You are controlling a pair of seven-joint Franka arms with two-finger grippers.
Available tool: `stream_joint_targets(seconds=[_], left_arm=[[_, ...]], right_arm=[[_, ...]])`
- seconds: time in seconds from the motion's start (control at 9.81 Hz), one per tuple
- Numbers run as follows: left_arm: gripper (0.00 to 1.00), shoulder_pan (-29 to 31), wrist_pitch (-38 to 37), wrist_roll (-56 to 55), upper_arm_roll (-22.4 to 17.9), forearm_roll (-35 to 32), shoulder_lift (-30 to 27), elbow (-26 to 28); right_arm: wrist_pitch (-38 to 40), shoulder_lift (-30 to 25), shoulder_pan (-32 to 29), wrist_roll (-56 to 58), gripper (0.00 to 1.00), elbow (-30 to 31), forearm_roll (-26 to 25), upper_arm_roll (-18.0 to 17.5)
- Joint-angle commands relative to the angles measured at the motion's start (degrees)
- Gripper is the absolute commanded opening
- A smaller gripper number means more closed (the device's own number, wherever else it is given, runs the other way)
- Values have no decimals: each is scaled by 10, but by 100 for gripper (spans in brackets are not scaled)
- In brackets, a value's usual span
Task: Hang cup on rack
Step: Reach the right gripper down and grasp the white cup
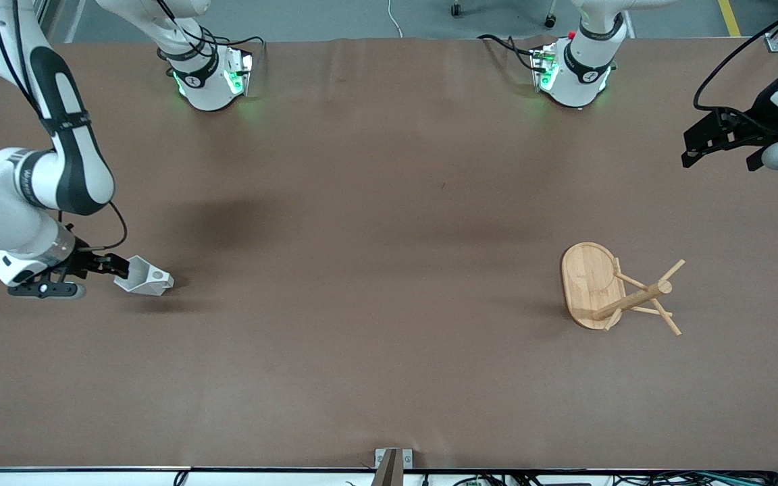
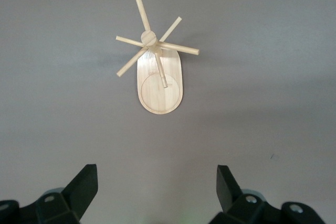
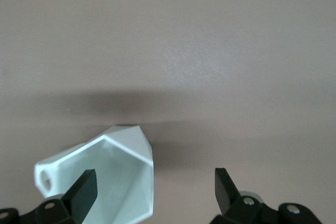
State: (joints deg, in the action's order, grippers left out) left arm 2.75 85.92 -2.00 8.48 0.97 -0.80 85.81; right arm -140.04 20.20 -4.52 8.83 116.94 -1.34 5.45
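Cup: on its side at the right arm's end of the table, mouth toward the right gripper.
Right gripper: jaws apart, coming in above the cup (nothing clamped yet).
Rack: upright, well apart, toward the left arm's end.
Left gripper: jaws apart, waiting above the rack's end.

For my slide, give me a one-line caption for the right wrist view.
Open right gripper coming in above the white faceted cup lying on its side on the brown table.

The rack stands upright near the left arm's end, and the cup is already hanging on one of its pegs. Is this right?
Not quite. The cup is not on a peg: the front view shows it on the table at the right arm's end, by the open right gripper. The rack does stand upright near the left arm's end.
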Motion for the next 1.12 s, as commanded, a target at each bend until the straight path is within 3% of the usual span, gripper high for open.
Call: stream_joint_targets(seconds=[0.0,0.41,0.71,0.92,1.02], left_arm=[[100,-1,0,9,1,-10,7,15],[100,1,0,9,1,-10,7,16],[100,0,0,9,1,-10,8,16],[100,-3,1,9,1,-8,10,16],[100,-3,1,9,1,-8,12,16]], right_arm=[[-17,16,-6,41,89,9,5,-6],[-35,26,-4,44,49,20,25,-6],[-36,31,-4,44,27,25,38,-6],[-35,31,-4,44,1,22,45,-6],[-30,31,-4,47,1,13,46,-6]])
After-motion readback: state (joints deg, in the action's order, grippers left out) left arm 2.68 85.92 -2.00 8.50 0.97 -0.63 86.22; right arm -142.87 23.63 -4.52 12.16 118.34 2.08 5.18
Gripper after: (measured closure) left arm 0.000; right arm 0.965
